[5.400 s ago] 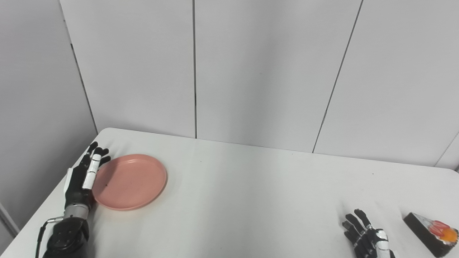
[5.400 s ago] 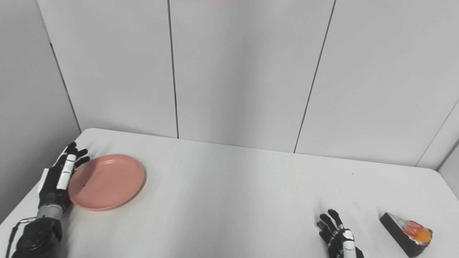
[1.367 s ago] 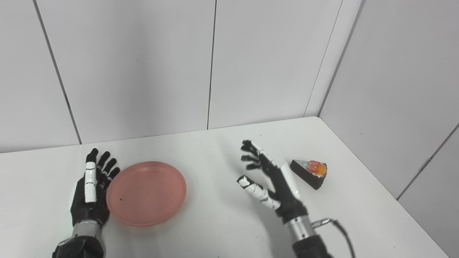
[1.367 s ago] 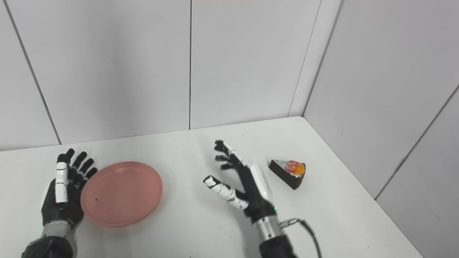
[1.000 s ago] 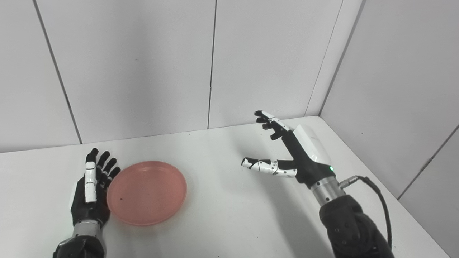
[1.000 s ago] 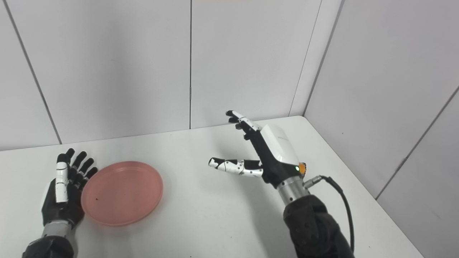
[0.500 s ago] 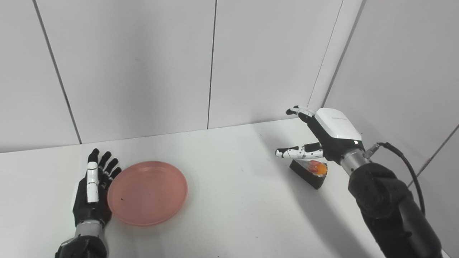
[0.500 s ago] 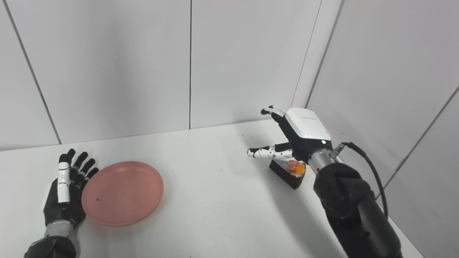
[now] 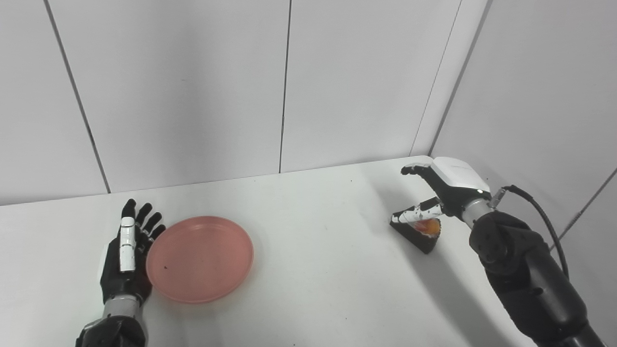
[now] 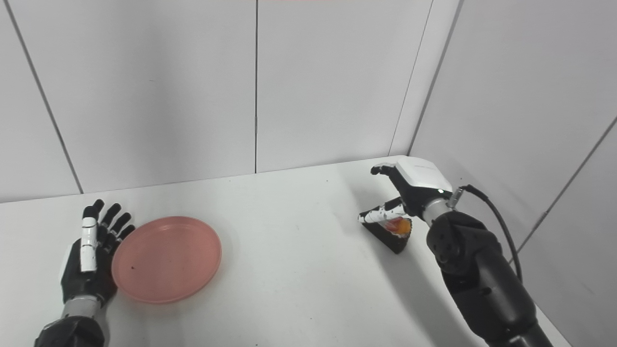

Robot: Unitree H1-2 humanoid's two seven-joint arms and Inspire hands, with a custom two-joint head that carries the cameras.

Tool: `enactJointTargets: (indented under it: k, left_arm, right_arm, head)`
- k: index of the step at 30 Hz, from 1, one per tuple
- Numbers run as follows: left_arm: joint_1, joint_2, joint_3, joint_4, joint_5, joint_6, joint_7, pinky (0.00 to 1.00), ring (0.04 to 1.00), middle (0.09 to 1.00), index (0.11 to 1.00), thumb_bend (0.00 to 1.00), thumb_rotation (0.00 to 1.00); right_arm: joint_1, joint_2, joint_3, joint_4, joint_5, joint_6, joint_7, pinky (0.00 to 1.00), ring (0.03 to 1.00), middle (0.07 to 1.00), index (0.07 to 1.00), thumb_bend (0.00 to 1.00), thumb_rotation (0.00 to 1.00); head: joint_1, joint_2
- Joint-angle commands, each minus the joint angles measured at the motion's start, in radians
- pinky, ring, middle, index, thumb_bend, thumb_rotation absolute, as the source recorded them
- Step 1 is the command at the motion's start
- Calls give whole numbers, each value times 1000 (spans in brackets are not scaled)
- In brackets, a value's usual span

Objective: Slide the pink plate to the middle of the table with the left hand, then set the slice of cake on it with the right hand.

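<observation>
The pink plate (image 9: pixel 200 258) lies flat on the white table (image 9: pixel 313 270), left of its middle. My left hand (image 9: pixel 127 260) is held open above the table with its fingers along the plate's left rim. A dark slice of cake (image 9: pixel 418 233) with red and orange topping sits near the table's right edge. My right hand (image 9: pixel 443 190) hovers just over the slice, open, thumb low at its left tip and fingers arched beyond it. I cannot tell whether the thumb touches the cake.
Grey wall panels close off the table's far side and right side, right behind the cake. The right forearm (image 9: pixel 525 274) with its black cable runs along the table's right edge.
The camera has swung right since the oldest frames. The left hand slid the plate toward the middle. My right hand rose, swept right and came down over the cake.
</observation>
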Motion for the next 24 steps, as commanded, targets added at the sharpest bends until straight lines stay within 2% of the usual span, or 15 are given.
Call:
enactJointTargets:
  k: [1,5,9,13,18,21,24]
  left_arm:
    - [23,-9,2,21,2,52,17,884,905,942,1000,667,860]
    - [26,-5,3,21,-2,49,9,897,907,941,1000,648,857]
    - [28,-4,4,22,-1,48,9,894,905,942,1000,653,842]
    - [29,-3,1,24,0,43,4,897,906,945,1000,655,849]
    - [31,-2,-1,24,8,46,12,887,902,937,1000,657,847]
    - [34,-3,-1,18,8,46,13,883,899,934,1000,654,842]
    - [37,-4,-2,9,7,50,11,894,907,942,1000,644,841]
  right_arm:
    - [-27,-37,-12,-2,5,-20,-38,651,824,846,811,1000,449]
    - [-21,-23,14,34,0,-7,-42,652,840,865,828,1000,480]
    - [-29,-13,29,128,24,-23,-75,680,853,878,836,1000,503]
    - [-40,-16,50,249,49,-80,-140,728,861,873,836,1000,531]
    - [-24,6,40,291,51,-144,-315,716,833,838,802,1000,492]
    - [-24,1,53,314,53,-146,-345,728,837,840,802,1000,487]
    - [-29,-13,72,348,49,-145,-352,777,854,850,808,1000,530]
  head:
    - [3,3]
    - [6,9]
    - [3,12]
    - [8,13]
    - [9,14]
    - [9,15]
    - [12,18]
